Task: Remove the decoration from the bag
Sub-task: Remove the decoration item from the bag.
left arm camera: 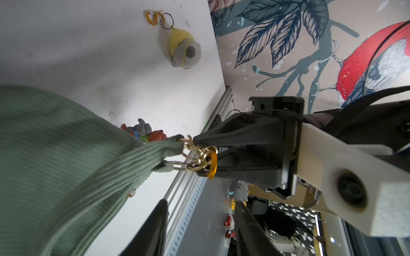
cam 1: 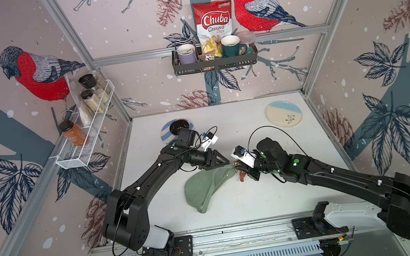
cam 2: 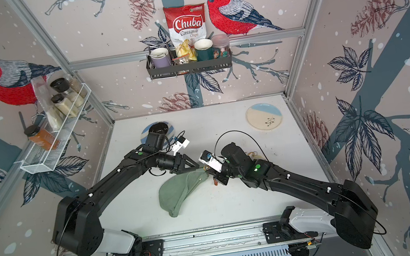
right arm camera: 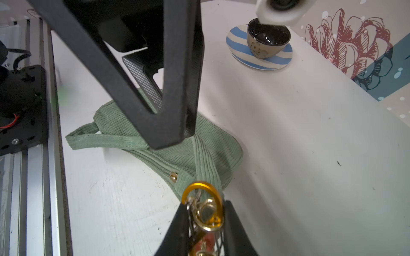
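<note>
The sage-green bag (cam 1: 207, 188) (cam 2: 180, 192) lies mid-table, its strap (right arm camera: 205, 159) pulled up toward my right gripper (right arm camera: 205, 205) (cam 1: 237, 166). That gripper is shut on the decoration's orange ring (left arm camera: 213, 163) (right arm camera: 200, 188) and the gold clasps joined to the bag's strap rings. An orange-red figure (cam 1: 242, 175) hangs under the jaws. My left gripper (left arm camera: 202, 202) (cam 1: 226, 162) hovers just above the strap near the same corner, open with nothing between its fingers (left arm camera: 155, 228).
A yellow-grey plush keychain (left arm camera: 184, 51) lies on the table behind the right arm. A striped plate (right arm camera: 261, 62) with a dark bowl (right arm camera: 268, 40) stands back left, a cream-blue plate (cam 1: 284, 114) back right. Wall racks (cam 1: 85, 140) (cam 1: 215, 63) hang above. A metal rail (cam 1: 240, 231) edges the front.
</note>
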`<state>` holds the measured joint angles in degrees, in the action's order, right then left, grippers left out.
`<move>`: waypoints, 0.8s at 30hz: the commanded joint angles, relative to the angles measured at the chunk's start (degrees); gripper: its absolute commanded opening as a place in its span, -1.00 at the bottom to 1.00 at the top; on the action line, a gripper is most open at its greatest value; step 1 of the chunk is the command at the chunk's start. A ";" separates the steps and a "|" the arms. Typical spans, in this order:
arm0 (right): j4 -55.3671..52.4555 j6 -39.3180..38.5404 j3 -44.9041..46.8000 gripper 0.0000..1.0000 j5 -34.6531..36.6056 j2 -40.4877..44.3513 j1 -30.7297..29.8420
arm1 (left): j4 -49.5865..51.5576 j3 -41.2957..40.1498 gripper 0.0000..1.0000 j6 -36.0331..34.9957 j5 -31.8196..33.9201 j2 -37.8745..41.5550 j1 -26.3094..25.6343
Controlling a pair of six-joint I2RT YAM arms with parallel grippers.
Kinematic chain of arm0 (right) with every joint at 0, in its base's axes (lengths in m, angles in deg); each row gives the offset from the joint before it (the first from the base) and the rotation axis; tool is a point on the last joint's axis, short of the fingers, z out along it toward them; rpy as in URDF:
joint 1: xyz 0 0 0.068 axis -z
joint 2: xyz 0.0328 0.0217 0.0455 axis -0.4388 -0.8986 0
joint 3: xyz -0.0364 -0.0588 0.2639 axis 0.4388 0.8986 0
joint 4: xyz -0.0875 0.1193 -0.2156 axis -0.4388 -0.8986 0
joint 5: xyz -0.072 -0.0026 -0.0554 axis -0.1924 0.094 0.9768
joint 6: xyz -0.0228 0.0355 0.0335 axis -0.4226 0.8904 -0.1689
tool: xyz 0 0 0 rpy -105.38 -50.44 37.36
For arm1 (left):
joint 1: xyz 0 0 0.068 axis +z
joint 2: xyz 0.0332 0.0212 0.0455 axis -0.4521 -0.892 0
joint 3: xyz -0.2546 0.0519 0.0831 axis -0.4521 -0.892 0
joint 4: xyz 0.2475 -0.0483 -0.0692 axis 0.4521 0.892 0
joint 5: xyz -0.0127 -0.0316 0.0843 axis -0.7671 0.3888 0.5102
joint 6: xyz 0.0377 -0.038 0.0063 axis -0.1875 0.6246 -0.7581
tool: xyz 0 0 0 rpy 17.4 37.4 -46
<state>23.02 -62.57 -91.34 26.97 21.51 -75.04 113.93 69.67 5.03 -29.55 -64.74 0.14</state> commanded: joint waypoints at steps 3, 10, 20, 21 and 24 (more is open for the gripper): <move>-5.89 -1.77 -2.17 -0.91 -5.22 0.50 1.83 | -13.97 -7.21 0.06 -4.56 11.75 4.61 -2.41; -7.95 0.35 -4.07 -0.91 -14.93 0.42 4.47 | -34.31 -19.19 0.39 -13.01 19.40 15.40 -7.86; -10.01 1.95 -7.11 -0.91 -23.78 -0.69 6.75 | -36.09 -18.82 0.32 -19.51 17.82 12.63 -11.19; -9.82 2.40 -7.21 -0.91 -24.34 -0.70 6.98 | -37.30 -18.80 0.29 -19.05 17.06 12.09 -11.36; -9.41 3.26 -7.43 -0.91 -25.26 -0.74 7.64 | -39.01 -18.74 0.20 -18.17 15.50 11.09 -12.30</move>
<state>12.79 -61.09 -98.16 5.53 20.88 -67.85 79.64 50.68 -12.66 -11.82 -53.22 -11.58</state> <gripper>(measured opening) 0.226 0.608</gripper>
